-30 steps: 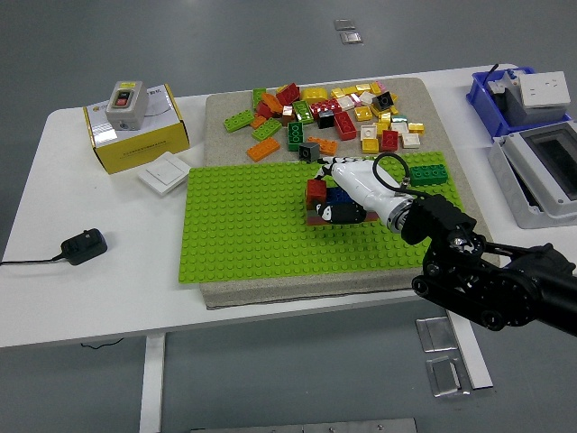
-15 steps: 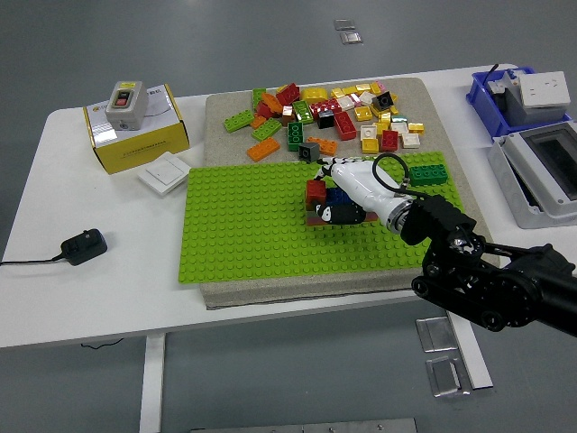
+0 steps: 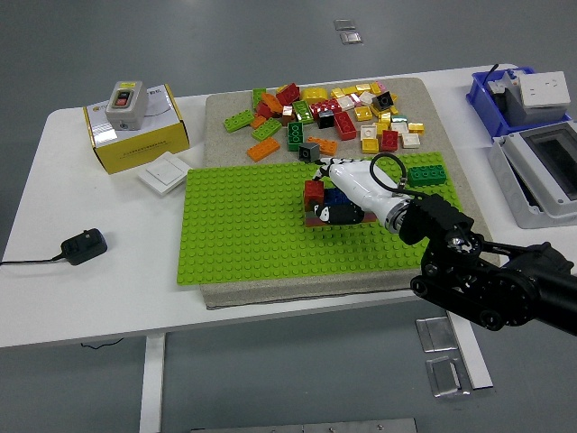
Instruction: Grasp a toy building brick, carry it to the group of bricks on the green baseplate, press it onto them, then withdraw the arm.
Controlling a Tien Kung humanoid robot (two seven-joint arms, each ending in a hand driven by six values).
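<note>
Where the right arm reaches in from the lower right, the right hand (image 3: 347,194) lies on the group of bricks (image 3: 321,200) on the green baseplate (image 3: 243,234), its white fingers curled down over them; whether they clamp a brick I cannot tell; a red brick (image 3: 314,191) shows at the hand's left; loose bricks (image 3: 338,113) lie heaped beyond the plate, on the grey mat (image 3: 225,106); no writing on the yellow box (image 3: 140,140) or the switch unit (image 3: 124,102) upon it is legible.
</note>
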